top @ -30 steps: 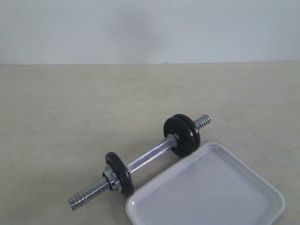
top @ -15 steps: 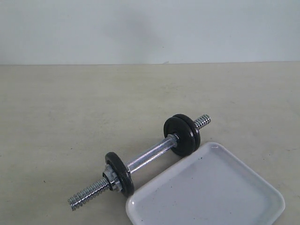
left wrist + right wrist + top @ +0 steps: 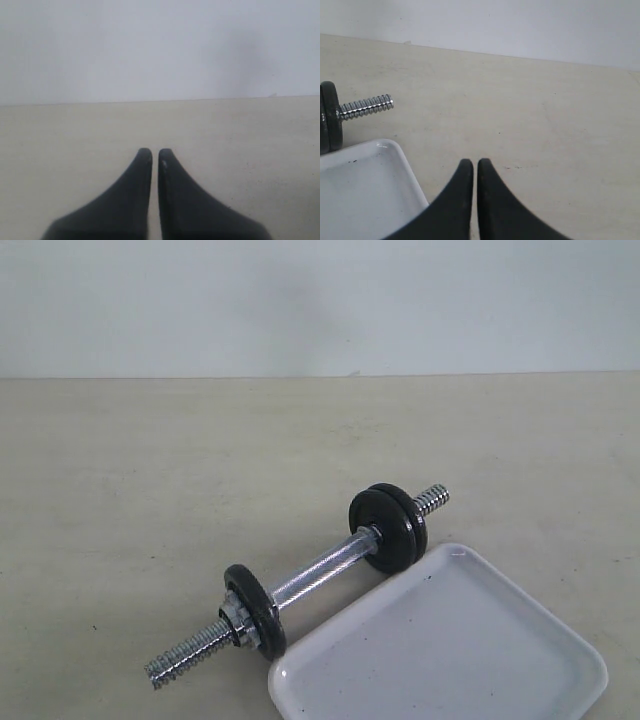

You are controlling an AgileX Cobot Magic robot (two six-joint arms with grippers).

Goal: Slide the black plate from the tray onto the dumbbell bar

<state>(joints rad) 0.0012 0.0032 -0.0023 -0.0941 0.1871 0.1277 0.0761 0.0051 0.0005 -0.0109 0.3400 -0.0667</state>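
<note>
Exterior: beige table [image 3: 150,460], pale wall [image 3: 320,300]. One dumbbell bar [image 3: 315,573] carries three black discs, a pair [image 3: 388,528] and a single [image 3: 256,608]; cannot tell which is the black plate. One tray [image 3: 450,660] just beside. Left wrist: left gripper [image 3: 155,152] fingers nearly touching, holding nothing. Right wrist: right gripper [image 3: 472,164] likewise, near the tray's corner.

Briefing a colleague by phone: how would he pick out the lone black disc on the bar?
Start at the white tray; the chrome bar lies beside it. The lone disc sits at the bar's nearer end, against a silver nut, whereas the farther end carries two discs together.
</note>
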